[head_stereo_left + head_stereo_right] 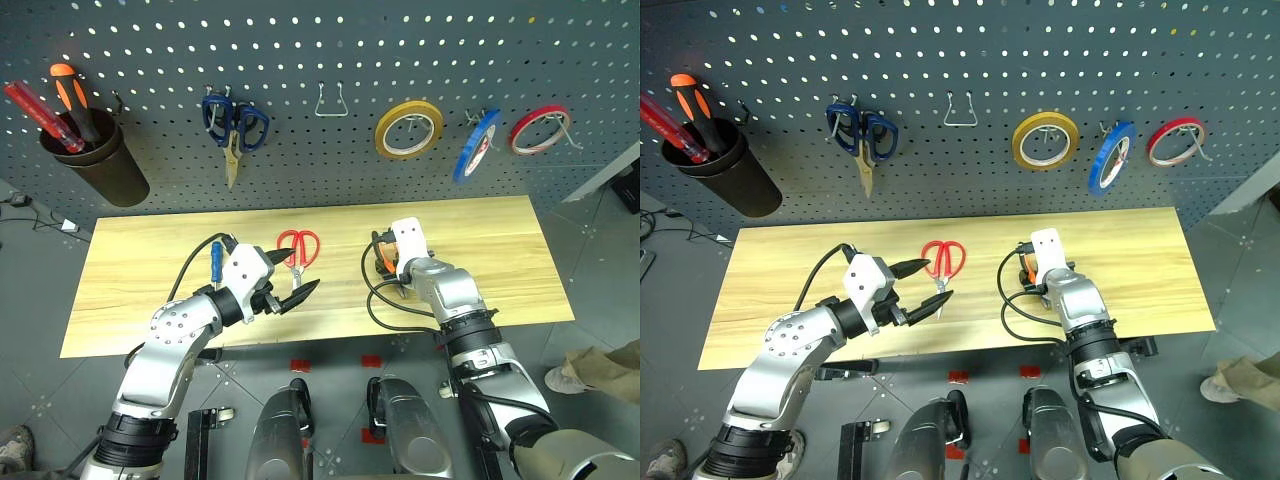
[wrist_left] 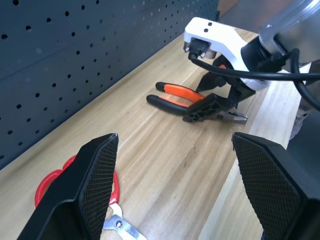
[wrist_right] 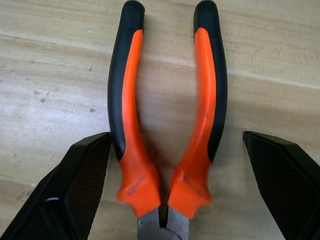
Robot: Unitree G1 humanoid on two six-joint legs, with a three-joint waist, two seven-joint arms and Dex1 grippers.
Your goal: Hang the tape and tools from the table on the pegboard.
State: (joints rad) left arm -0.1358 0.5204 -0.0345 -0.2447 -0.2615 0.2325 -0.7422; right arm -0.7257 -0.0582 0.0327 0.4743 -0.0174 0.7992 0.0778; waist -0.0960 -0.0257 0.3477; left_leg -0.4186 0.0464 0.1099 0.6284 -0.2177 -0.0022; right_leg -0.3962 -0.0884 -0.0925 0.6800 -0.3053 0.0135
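The right gripper (image 3: 167, 185) is down over the pliers (image 3: 167, 115) on the table (image 1: 500, 250), jaws spread wide with a finger on either side of the orange-and-black handles, neither finger touching them (the pliers lie flat, handles pointing toward the pegboard (image 1: 330, 160)). The left gripper (image 1: 292, 282) hovers above the table's middle, jaws also spread and holding nothing. Just beyond its tips lie the red scissors (image 1: 298, 250), flat on the wood, handles toward the board. A blue-handled screwdriver (image 1: 215, 262) lies beside the left wrist, partly hidden by the arm. Up on the pegboard, the blue tape (image 1: 475, 146) already hangs on a hook, between a yellow roll (image 1: 409, 130) and a red roll (image 1: 540, 130). Further left hang blue scissors (image 1: 235, 125), and a dark cup (image 1: 100, 160) holds red and orange screwdrivers. One wire hook (image 1: 331, 100) in the middle of the board is bare.
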